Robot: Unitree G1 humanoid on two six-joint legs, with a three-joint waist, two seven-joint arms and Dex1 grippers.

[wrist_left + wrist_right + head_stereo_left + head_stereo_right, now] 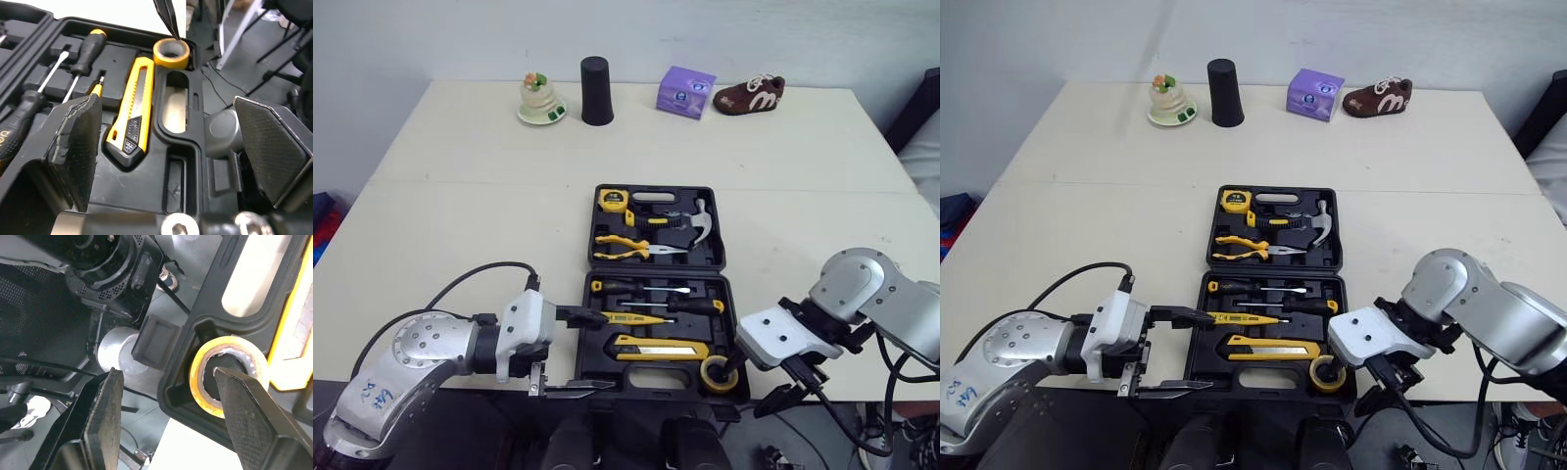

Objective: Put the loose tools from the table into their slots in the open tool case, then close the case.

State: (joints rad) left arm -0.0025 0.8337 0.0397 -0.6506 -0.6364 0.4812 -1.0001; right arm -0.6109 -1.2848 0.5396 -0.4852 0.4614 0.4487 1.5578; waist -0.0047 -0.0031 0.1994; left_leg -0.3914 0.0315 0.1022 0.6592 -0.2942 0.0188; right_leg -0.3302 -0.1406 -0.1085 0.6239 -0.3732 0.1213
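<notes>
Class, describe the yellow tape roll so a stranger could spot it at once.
On the pale table lies an open black plastic tool case. In its nearest right corner, beside the long yellow utility knife, sits the yellow tape roll, the only ring there.

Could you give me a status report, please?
Tool case lying open. Both jaws open: left gripper at its front-left edge, right gripper at tape roll. Black cup, shoe far behind.
</notes>
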